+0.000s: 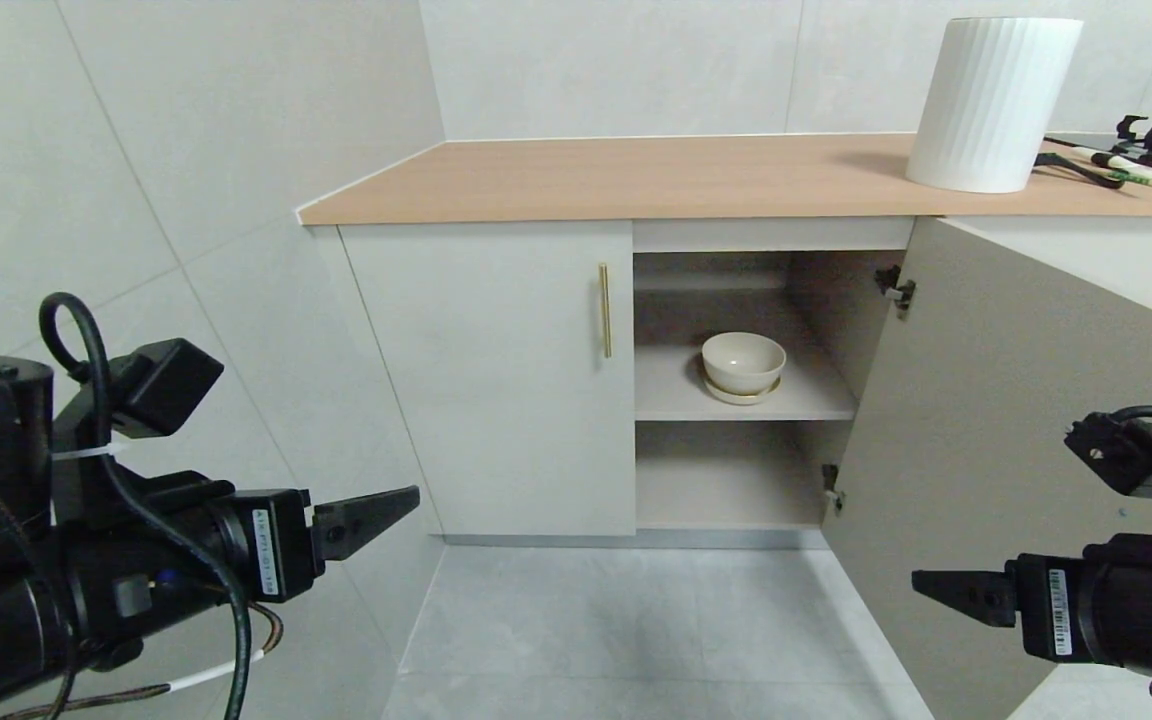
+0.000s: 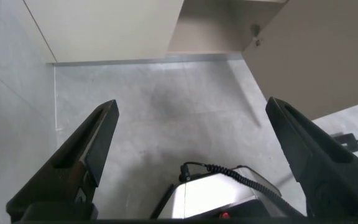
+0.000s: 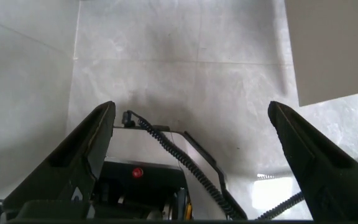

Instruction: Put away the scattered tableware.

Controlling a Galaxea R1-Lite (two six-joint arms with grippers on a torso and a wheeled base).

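The left fingers [image 2: 92, 149] and right fingers [image 3: 86, 149] are hanging wide, empty. Ahead of them a bowl [image 1: 744, 360] is sitting on a plate [image 1: 736, 397], shelved; the door [image 1: 986, 420] is probably awaiting closing.

Cream bowl [image 1: 744, 362], upright, sitting on a matching saucer [image 1: 742, 393], on open cabinet's middle shelf [image 1: 674, 395]

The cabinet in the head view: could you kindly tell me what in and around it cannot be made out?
Left half of the cabinet: the closed door hides its inside, head view.
Dish under the bowl: only its rim shows; the bowl covers the rest.
Tools on the countertop: cut off by the right edge, partly behind the white container.
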